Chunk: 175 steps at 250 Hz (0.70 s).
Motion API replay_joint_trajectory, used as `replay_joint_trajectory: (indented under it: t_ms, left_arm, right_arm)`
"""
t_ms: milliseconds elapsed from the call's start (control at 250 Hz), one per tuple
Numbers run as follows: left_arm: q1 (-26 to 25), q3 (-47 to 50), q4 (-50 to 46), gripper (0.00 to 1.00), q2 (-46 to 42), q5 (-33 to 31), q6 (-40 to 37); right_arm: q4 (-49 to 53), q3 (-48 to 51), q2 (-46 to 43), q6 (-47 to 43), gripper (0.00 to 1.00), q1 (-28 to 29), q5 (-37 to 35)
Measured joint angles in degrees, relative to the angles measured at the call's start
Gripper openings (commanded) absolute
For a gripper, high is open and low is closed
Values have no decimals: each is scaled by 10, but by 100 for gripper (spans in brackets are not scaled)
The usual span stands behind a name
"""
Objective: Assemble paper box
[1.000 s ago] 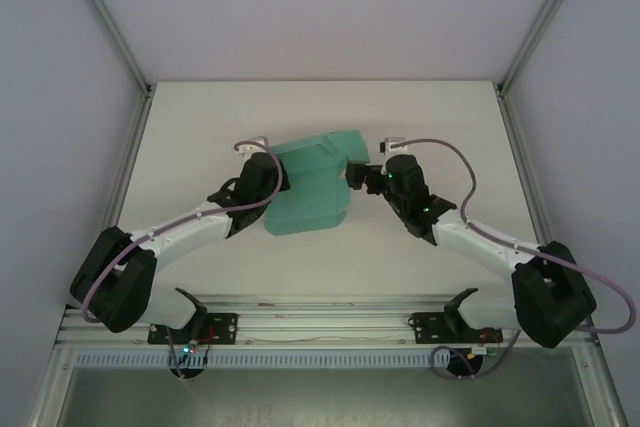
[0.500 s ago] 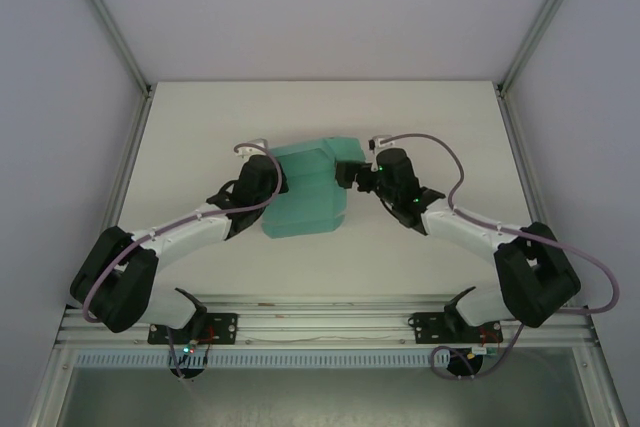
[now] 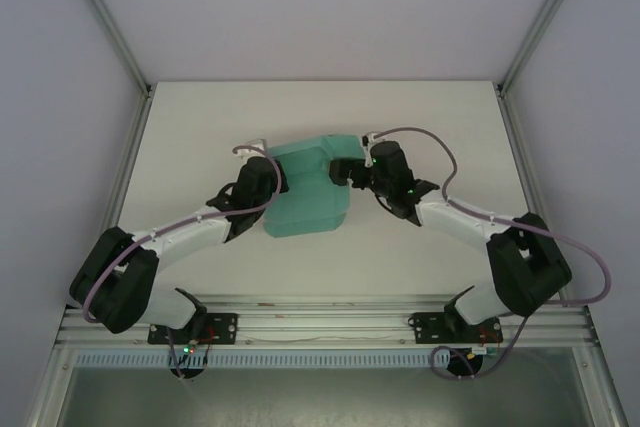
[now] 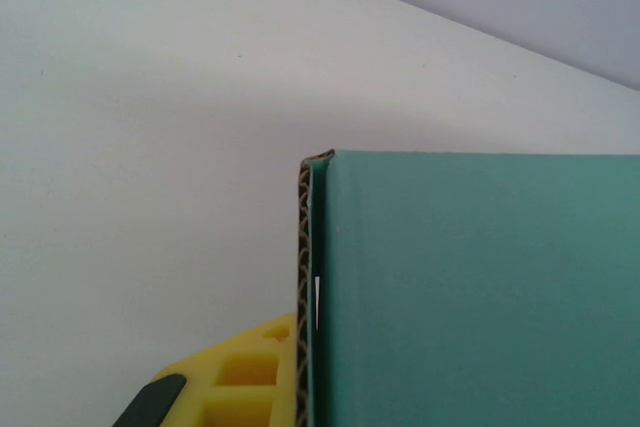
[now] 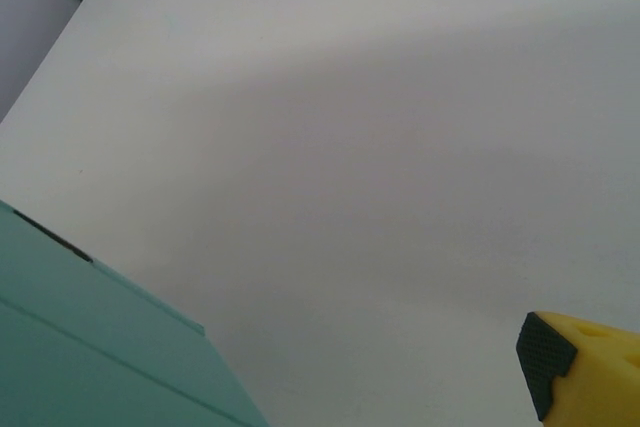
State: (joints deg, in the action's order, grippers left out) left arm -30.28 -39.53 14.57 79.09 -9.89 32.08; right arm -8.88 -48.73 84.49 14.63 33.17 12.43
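Left end effector (image 3: 270, 171) clamped on one edge of the paper box (image 3: 310, 194), we judge to brace it; box extends to its right. Right end effector (image 3: 345, 169), jaws apart, beside the opposite side, likely lining up to fold a flap.

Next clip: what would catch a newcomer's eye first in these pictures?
The teal-green paper box lies mid-table between the two arms, the one patch of colour on the white table. The left gripper is shut on its left edge, whose corrugated rim shows close up in the left wrist view. The right gripper stands open at the box's right side.
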Motion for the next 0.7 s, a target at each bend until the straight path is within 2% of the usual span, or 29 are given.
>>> replay_joint_trajectory:
  t_ms: [124,280,408,492,580,700]
  left_arm:
    - [0,0,3,0,0,-6,3]
    - [0,0,11,0,0,-10,11]
    - [0,0,13,0,-3,-11,11]
    - [0,0,13,0,-8,-11,9]
    - [0,-2,12,0,-10,-11,8]
    - [0,-2,13,0,-13,-11,4]
  right_arm:
    - [11,-26,23,21,87,0,16]
    - [14,-36,27,36,83,0,20]
    - [14,-39,28,45,71,0,18]
    - [12,-39,28,51,68,0,18]
    - [4,-39,27,55,55,0,18]
    - [1,-38,18,59,56,0,17]
